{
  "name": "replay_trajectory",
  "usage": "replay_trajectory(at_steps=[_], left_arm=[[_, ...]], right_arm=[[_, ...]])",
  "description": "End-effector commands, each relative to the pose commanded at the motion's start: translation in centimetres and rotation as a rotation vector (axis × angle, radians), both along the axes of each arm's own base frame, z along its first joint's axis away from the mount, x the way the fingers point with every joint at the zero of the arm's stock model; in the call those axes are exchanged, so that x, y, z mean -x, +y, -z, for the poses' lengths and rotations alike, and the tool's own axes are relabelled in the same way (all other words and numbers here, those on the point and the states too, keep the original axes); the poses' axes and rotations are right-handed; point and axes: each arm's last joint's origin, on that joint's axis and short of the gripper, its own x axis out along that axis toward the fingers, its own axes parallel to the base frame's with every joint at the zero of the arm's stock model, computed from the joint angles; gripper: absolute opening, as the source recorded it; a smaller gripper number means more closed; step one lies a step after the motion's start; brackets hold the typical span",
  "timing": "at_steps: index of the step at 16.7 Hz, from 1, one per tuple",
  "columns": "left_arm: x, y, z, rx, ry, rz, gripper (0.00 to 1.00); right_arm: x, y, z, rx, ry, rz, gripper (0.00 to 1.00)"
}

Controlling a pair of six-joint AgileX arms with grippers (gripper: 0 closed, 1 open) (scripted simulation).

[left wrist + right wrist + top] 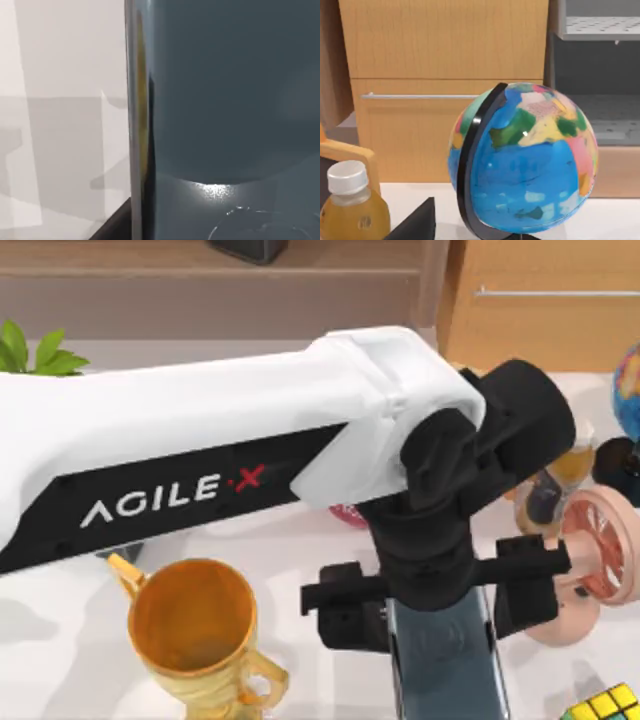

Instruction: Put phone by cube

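The phone [447,670], a slate blue-grey slab, sits near the table's front edge, right of centre. In the left wrist view the phone [225,100] is very close, with white table beside it. My left arm reaches across from the left. Its gripper [440,612] is over the phone's far end, with one black finger [345,608] against the left side and the other against the right, shut on the phone. The cube [606,706], with yellow and green stickers, peeks in at the front right corner, a short way right of the phone.
A gold trophy cup [195,630] stands front left of the phone. A pink wheel-shaped object [592,562] stands just right of the gripper, with a globe [525,160] farther right and an orange-filled bottle [352,210] behind the pink object. A wooden cabinet [540,300] lies behind.
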Motion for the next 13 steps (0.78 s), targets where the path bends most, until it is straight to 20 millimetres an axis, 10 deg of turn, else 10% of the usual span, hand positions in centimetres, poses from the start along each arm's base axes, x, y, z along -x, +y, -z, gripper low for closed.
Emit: replay_trajectory(at_steps=[6,13], left_arm=[[4.4,-3.0,4.4,-0.196,-0.05,0.027,0.0],[4.7,-3.2,4.7,-0.212,-0.06,0.03,0.0]], right_arm=[[0.0,0.0,0.0,0.0,0.0,0.0,1.0],[0.0,0.0,0.0,0.0,0.0,0.0,1.0]])
